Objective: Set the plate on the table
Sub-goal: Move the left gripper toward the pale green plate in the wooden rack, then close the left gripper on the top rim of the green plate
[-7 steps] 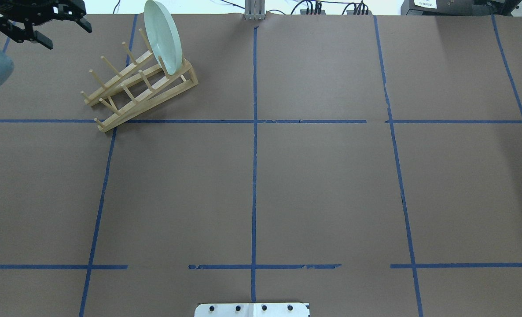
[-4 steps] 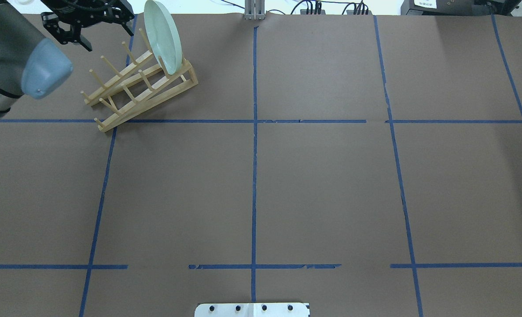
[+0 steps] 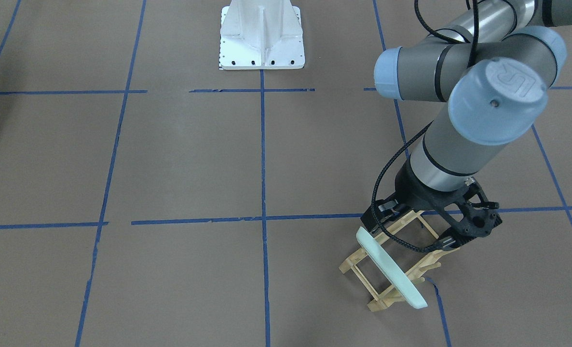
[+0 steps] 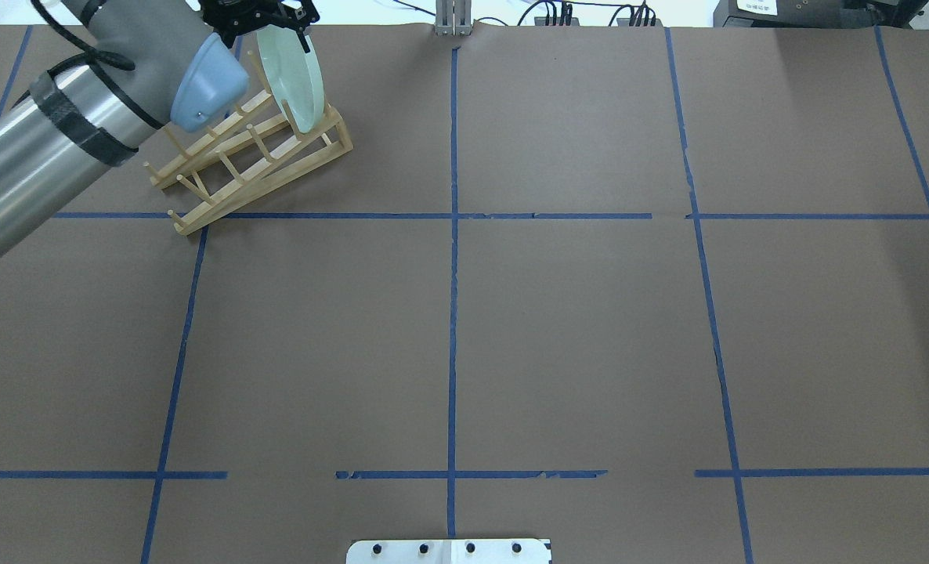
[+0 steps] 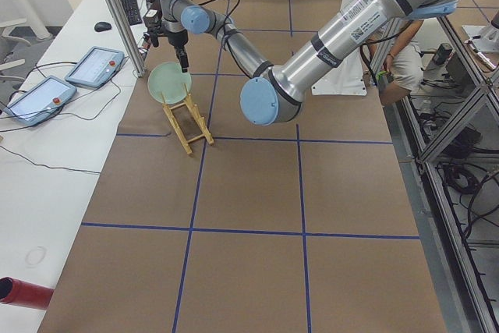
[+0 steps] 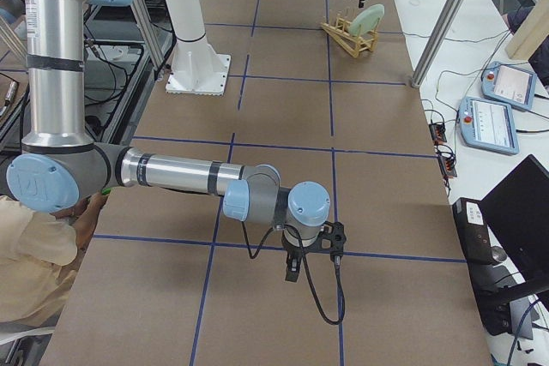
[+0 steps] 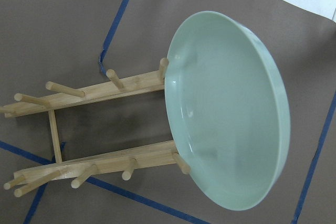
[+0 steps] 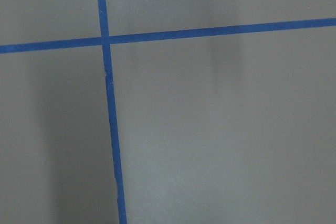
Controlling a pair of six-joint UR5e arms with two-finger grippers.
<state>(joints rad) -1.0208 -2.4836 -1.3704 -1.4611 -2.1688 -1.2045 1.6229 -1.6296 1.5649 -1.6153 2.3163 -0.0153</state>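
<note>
- The plate (image 4: 290,66) stands on its edge in the last slot of the wooden rack (image 4: 261,160). It leans a little. It is at the far left corner of the worktop (image 4: 590,329).
- The left tool (image 3: 418,229) hangs just over the rack, right beside the plate's top rim. Its fingers are spread wide and hold nothing.
- The plate's thin rim points up, so I think the tool should pinch it there.
- The right tool (image 6: 313,263) is well above the worktop, well apart from the plate. It is spread wide.
</note>
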